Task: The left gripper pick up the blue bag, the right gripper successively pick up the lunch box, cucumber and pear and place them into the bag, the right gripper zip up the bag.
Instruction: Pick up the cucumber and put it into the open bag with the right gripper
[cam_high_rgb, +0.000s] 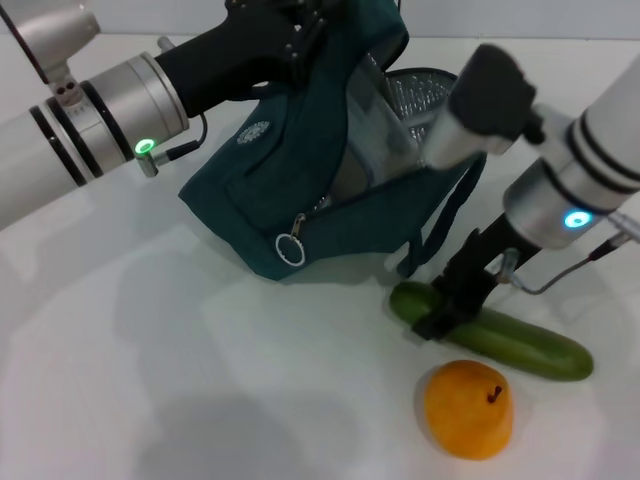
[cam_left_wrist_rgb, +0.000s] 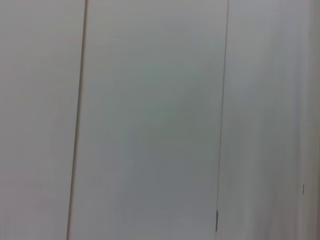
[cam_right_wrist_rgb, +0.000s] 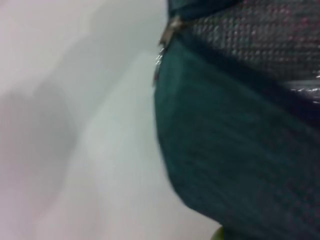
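The left gripper (cam_high_rgb: 290, 40) sits at about 11 o'clock on the white table (cam_high_rgb: 150, 380), clenched on the upper edge of the blue bag (cam_high_rgb: 300, 190), holding that edge raised so the bag's mouth gapes toward 2 o'clock and the silver lining shows. The bag's base rests on the table near the centre, with the metal ring pull (cam_high_rgb: 290, 248) hanging at its lower front seam and one loop handle (cam_high_rgb: 440, 230) trailing down toward 4 o'clock.

The right gripper (cam_high_rgb: 447, 308) is down at about 4 o'clock, just below the bag, with its black fingers straddling the cucumber (cam_high_rgb: 520, 345) near the end closest to the bag; whether they are pressing it or only around it cannot be told. The cucumber lies flat, running from the bag's lower corner out toward 4 o'clock. The pear (cam_high_rgb: 468, 408) stands at 5 o'clock, just beside the cucumber, apart from the gripper.
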